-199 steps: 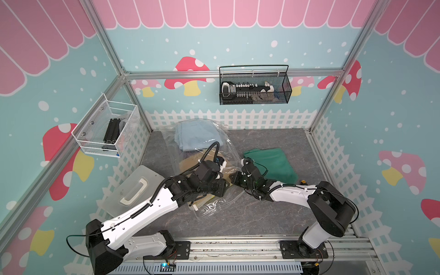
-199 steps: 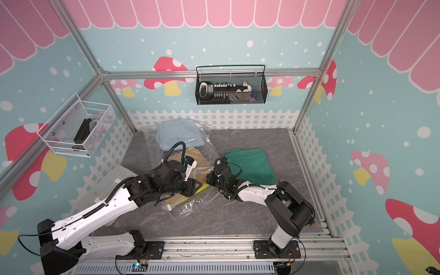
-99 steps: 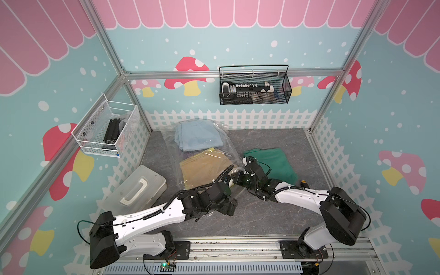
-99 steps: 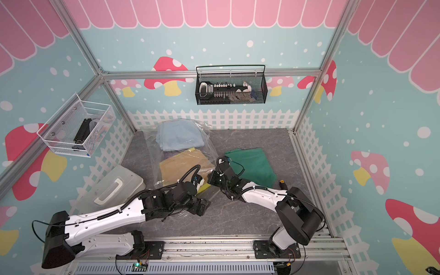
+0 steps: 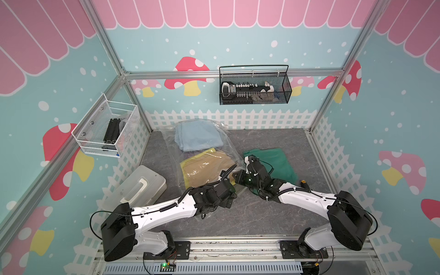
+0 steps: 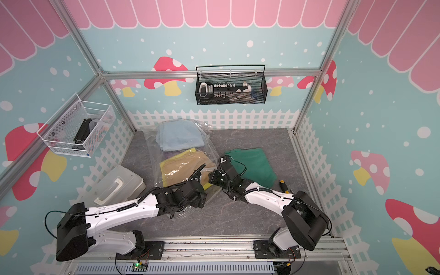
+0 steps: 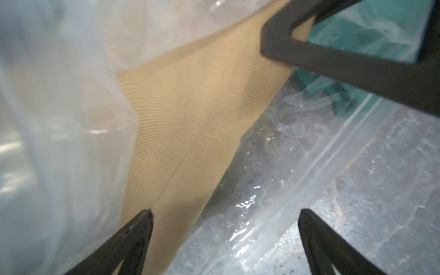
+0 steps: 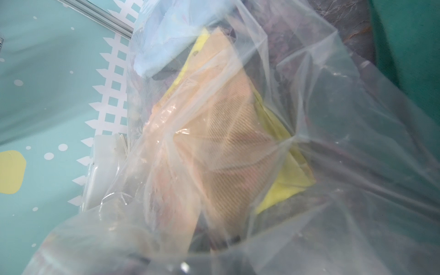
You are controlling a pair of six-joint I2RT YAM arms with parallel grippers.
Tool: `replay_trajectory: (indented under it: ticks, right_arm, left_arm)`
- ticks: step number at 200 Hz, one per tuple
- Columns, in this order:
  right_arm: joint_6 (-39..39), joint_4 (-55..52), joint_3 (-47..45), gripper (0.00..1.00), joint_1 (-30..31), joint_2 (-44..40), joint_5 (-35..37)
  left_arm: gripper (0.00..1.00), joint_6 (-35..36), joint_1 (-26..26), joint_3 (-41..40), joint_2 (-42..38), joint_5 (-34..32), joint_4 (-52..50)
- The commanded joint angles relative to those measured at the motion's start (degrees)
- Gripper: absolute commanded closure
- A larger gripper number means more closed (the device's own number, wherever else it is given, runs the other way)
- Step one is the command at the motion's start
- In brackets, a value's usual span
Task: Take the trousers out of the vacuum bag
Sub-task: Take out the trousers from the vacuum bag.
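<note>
**A:** Where are the trousers lying?

**B:** The light blue trousers point(image 5: 197, 138) are lying deep inside the vacuum bag point(image 5: 170, 147), which is sprawling across the table point(image 5: 262, 214). Nearer its mouth, the tan trousers point(image 5: 204, 166) are resting on the yellow trousers point(image 8: 283, 188). The dark green trousers point(image 5: 273, 162) are lying outside, just beside the bag.

**A:** What is the left gripper point(image 7: 225, 213) doing?

**B:** It is hovering at the bag's mouth with its jaws standing wide apart, gripping nothing. The edge of the tan cloth is running between its fingertips.

**A:** And the right gripper point(image 5: 237, 177)?

**B:** Its jaws are pressing together. It seems to be pinching the bag's film, though plastic is hiding the fingertips.
</note>
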Motion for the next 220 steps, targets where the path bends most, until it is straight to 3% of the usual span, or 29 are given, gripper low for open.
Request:
replay_trajectory:
  ticks: [1, 57, 72, 99, 122, 147, 190, 220]
  right_arm:
    - [-0.1, 1.0, 0.0, 1.00, -1.0, -2.8, 1.2]
    - [-0.6, 0.2, 0.6, 0.99, -1.8, -3.3, 0.5]
    - [-0.5, 0.3, 0.5, 1.00, -1.9, -3.3, 0.4]
    - [-0.1, 0.3, 0.1, 0.98, -2.1, -2.9, -0.3]
    - [0.8, 0.9, -1.0, 0.94, -2.1, -3.2, -0.3]
    - [2.8, 1.3, -2.7, 0.76, -2.2, -3.7, 0.2]
    - [10.4, 7.1, -7.1, 0.37, -2.3, -2.4, -2.1]
    - [14.4, 11.3, -7.9, 0.27, -2.1, 0.7, -3.9]
  left_arm:
    - [0.09, 1.2, 1.9, 1.2, 2.0, -4.4, -0.7]
    - [0.19, 3.1, 3.2, 2.5, 8.0, -6.7, -0.2]
    - [0.28, 3.2, 3.4, 3.1, 9.3, -6.9, 0.1]
    - [0.58, 3.1, 3.9, 4.3, 10.7, -6.9, 0.8]
    - [0.72, 3.9, 4.1, 5.3, 11.4, -7.0, 0.7]
    - [0.87, 4.6, 4.2, 5.8, 11.5, -6.8, 0.8]
    - [0.98, 4.8, 4.4, 5.4, 10.2, -6.3, 0.8]
    - [1.00, 4.8, 4.4, 5.3, 9.8, -5.9, 0.8]
